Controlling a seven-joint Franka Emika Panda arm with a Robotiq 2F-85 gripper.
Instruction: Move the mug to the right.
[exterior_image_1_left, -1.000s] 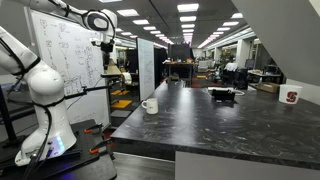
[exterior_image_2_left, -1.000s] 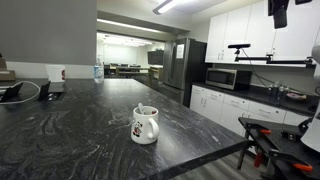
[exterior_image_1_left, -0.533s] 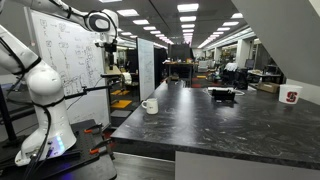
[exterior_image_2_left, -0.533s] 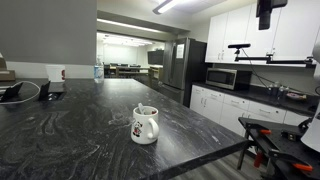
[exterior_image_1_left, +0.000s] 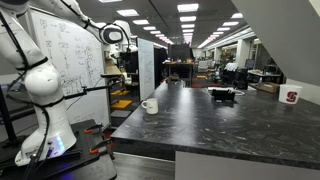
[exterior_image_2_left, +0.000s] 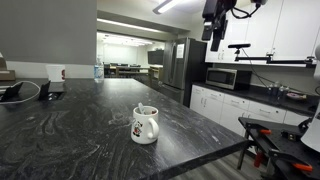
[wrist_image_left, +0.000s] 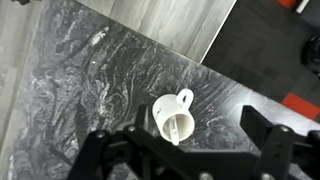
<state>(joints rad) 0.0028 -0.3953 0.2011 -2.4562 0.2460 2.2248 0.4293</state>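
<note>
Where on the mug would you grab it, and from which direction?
I'd come down from above and close across the round body of the mug, jaws clear of the handle. It stands upright on the counter, mouth up, handle sticking out sideways, and the open gripper hangs above it.

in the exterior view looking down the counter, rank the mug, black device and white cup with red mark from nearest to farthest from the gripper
1. mug: at the near end of the counter, below the gripper.
2. black device: mid-counter.
3. white cup: at the far end of the counter.
</note>
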